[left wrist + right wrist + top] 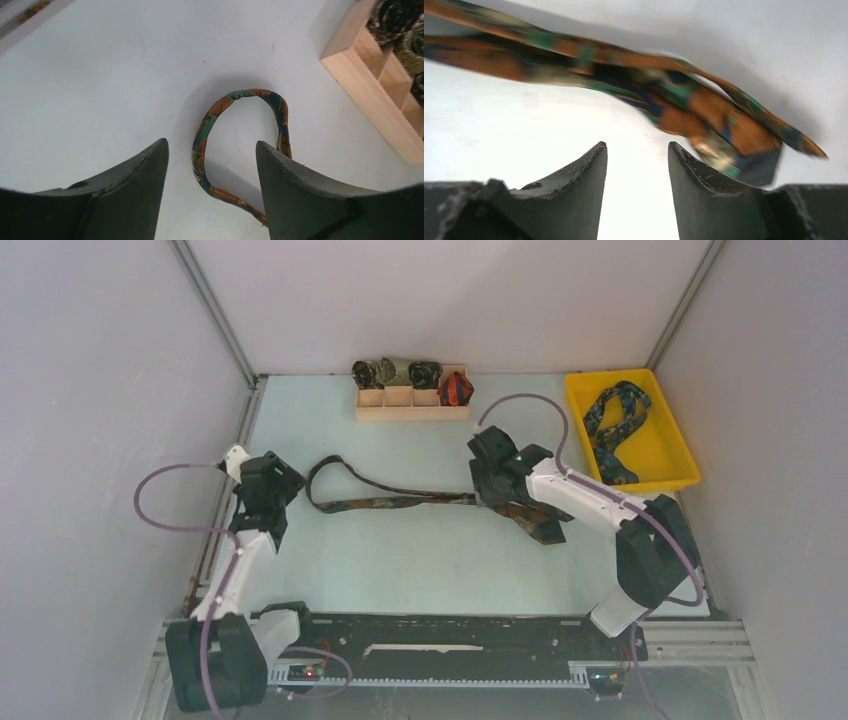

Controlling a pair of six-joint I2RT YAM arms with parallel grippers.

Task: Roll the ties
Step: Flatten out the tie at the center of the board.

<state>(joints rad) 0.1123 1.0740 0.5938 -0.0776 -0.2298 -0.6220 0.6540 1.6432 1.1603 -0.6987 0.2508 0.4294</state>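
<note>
Tie on table (pixel 420 500): 1 brown-orange-green tie, unrolled, lying flat on the table (pixel 400 570) between the 2 arms. Its narrow part curls into a loop near the left claw, and its wide end lies under the right claw.
Left arm (pixel 235 560): reaches up along the left edge of the table, wrist bent inward toward the loop.
Left gripper (pixel 210 145): jaws spread wide with nothing between them. It hangs above the table, and the loop of the tie lies just past the fingertips.
Right arm (pixel 590 505): elbow out at the right and forearm angled in to the middle of the table.
Right gripper (pixel 637 145): jaws parted about halfway and the gap bare. The wide end of the tie crosses just beyond the tips, blurred, and no grip on it can be seen.
Yellow bin (pixel 690 475): 1, at the far right corner of the table.
Navy tie (pixel 610 430): 1 navy and teal-green tie, unrolled, lying loosely folded inside the yellow bin.
Wooden tray (pixel 410 412): 1 tray with compartments, at the far edge of the table.
Rolled ties (pixel 397 371): 4 rolls in the tray, 3 dark ones side by side and 1 red-orange and black roll (pixel 456 390) at the right end.
Tie count: 6 in all, 4 of them rolled and 2 unrolled.
Purple cables (pixel 150 490): 1 thin loop on each arm.
</note>
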